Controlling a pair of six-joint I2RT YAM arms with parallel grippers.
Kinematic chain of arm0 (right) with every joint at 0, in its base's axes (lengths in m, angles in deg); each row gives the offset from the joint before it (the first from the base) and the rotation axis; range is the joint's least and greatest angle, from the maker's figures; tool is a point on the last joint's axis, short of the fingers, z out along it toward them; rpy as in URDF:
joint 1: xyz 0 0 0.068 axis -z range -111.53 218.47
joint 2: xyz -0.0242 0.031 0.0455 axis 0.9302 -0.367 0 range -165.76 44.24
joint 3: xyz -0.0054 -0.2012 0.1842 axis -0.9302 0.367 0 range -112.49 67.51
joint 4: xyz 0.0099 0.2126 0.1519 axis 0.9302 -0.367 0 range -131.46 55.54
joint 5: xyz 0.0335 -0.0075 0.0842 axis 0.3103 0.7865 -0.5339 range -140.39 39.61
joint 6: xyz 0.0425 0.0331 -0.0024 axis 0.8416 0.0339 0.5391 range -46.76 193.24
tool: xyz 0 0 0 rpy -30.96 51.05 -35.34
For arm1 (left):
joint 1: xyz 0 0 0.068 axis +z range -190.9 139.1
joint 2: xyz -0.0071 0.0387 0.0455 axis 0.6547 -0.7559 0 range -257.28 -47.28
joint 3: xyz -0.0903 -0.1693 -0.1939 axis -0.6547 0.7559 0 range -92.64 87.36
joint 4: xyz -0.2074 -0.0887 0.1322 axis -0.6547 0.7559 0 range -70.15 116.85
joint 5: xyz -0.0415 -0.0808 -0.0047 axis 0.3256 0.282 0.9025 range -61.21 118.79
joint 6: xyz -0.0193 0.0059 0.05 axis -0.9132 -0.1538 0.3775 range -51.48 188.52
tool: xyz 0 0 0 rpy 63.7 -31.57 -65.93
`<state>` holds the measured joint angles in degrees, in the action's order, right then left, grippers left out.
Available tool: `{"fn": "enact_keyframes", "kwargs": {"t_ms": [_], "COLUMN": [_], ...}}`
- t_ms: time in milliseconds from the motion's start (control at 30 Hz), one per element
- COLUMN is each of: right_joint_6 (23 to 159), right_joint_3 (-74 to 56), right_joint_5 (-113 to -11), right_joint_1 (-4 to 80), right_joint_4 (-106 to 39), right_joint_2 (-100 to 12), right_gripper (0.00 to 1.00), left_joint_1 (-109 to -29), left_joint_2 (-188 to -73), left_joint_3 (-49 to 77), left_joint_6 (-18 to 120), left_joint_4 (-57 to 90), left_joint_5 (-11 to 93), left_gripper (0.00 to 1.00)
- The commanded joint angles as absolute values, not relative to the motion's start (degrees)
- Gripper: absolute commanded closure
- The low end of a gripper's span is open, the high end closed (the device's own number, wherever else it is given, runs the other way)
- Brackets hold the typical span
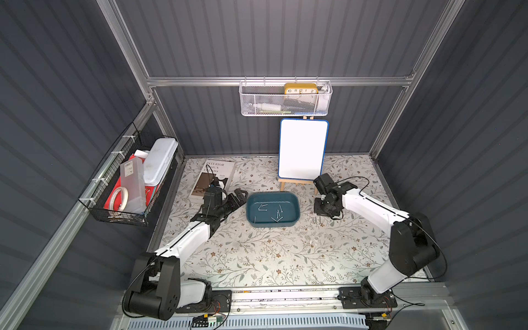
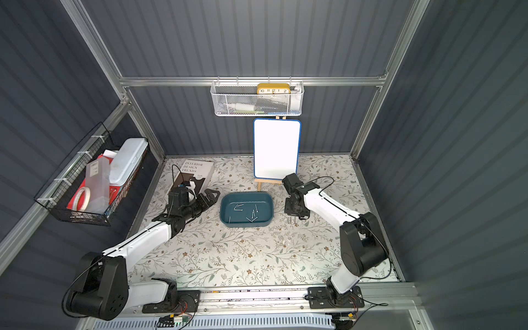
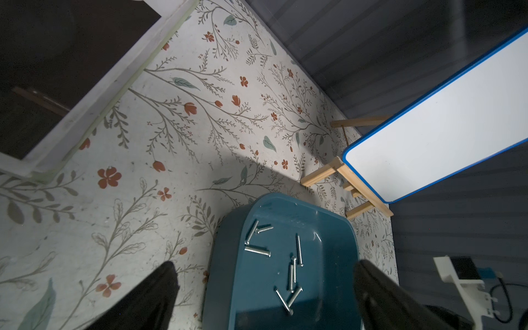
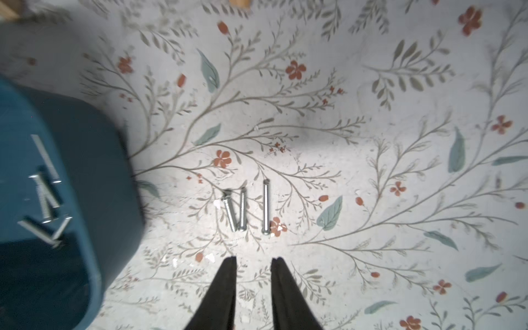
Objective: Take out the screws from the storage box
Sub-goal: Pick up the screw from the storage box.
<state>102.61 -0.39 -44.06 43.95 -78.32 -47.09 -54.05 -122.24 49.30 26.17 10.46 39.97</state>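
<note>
- The right pincer (image 4: 253, 258) hangs low over the floral table (image 4: 371, 171). Its two black fingers (image 4: 225, 285) are parted by only a narrow gap, with nothing between them and nothing touched.
- Just ahead of its tips, three screws (image 4: 242, 210) lie side by side on the table. Two are nearly touching and the third is slightly apart. All three lie outside the box, near its right end.
- The storage box (image 1: 274, 224) (image 2: 247, 224), a shallow teal tray, sits mid-table between the two arms in both top views.
- Other screws (image 3: 257, 251) lie scattered flat on the box floor, a few crossing one another.
- The left pincer (image 3: 264, 262) (image 1: 239, 198) gapes wide and holds nothing. It is poised just beside the end of the box nearest the left arm. Neither fingertip touches the rim.
- A small whiteboard (image 1: 303, 148) stands on a wooden easel behind the box.
</note>
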Motion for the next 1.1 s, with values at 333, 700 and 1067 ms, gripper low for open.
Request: {"fn": "enact_keyframes", "kwargs": {"t_ms": [333, 700, 1067], "right_joint_6": [100.52, 101.29, 101.42], "right_joint_3": [-27.84, -37.06, -37.59], "right_joint_5": [-46.01, -47.96, -46.9], "right_joint_1": [30.43, 28.92, 29.26], "right_joint_4": [-87.38, -86.1, -83.44], "right_joint_2": [-63.63, -79.59, -83.78], "right_gripper": [0.65, 0.62, 0.65], "left_joint_1": [-54.34, -54.87, -55.93], "left_joint_2": [-124.39, -129.05, -131.4], "left_joint_3": [47.93, 47.31, 46.95], "left_joint_6": [28.65, 29.58, 28.46], "left_joint_4": [12.25, 12.75, 10.77], "left_joint_5": [42.15, 43.11, 43.88], "left_gripper": [0.03, 0.08, 0.14]}}
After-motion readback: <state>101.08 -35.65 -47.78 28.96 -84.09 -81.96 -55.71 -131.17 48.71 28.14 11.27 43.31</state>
